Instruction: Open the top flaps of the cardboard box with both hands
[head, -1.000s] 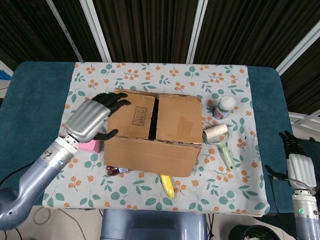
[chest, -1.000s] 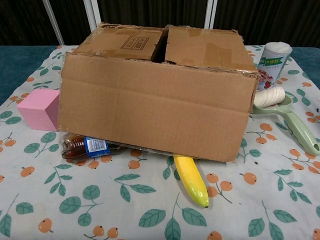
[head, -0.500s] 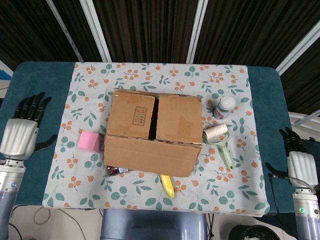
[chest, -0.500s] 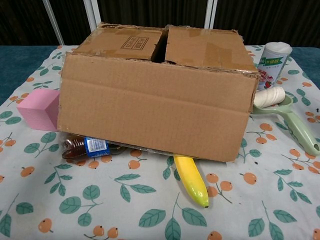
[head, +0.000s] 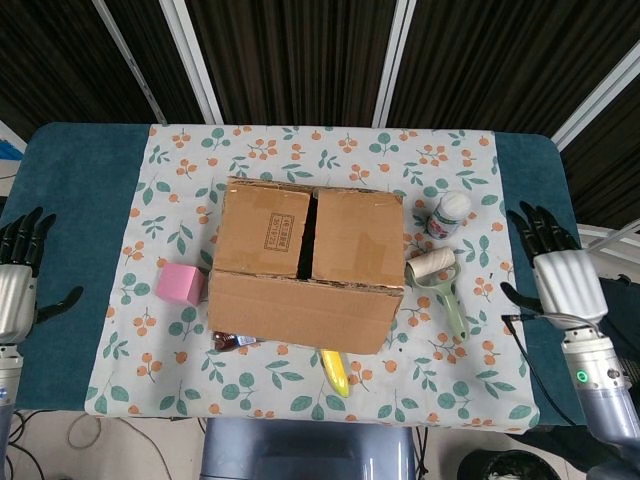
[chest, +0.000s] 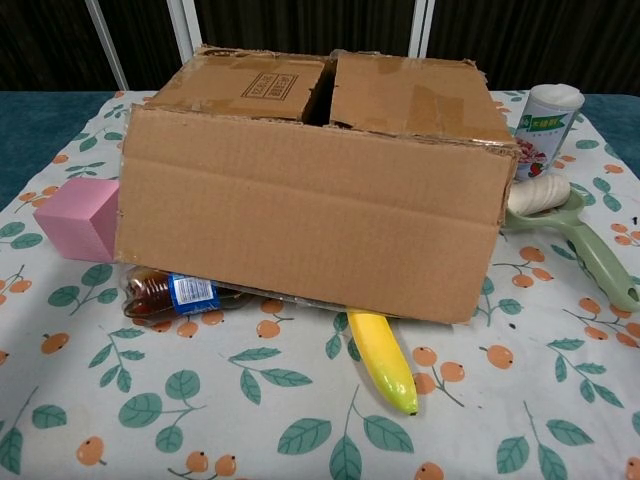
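Note:
The cardboard box (head: 305, 265) (chest: 310, 190) sits in the middle of the floral cloth, both top flaps lying flat with a narrow gap between them. My left hand (head: 16, 282) hovers far off at the table's left edge, fingers spread, holding nothing. My right hand (head: 556, 275) is at the right side over the teal table surface, fingers apart and empty, well clear of the box. Neither hand appears in the chest view.
A pink cube (head: 180, 284) lies left of the box. A bottle (chest: 170, 294) and a banana (chest: 385, 365) stick out from under its front. A white jar (head: 449, 213) and a lint roller (head: 440, 280) lie to its right.
My left hand pulled away from the box's left flap out to the table's left edge. My right hand rose and moved forward and inward toward the cloth's right side. The box stayed put.

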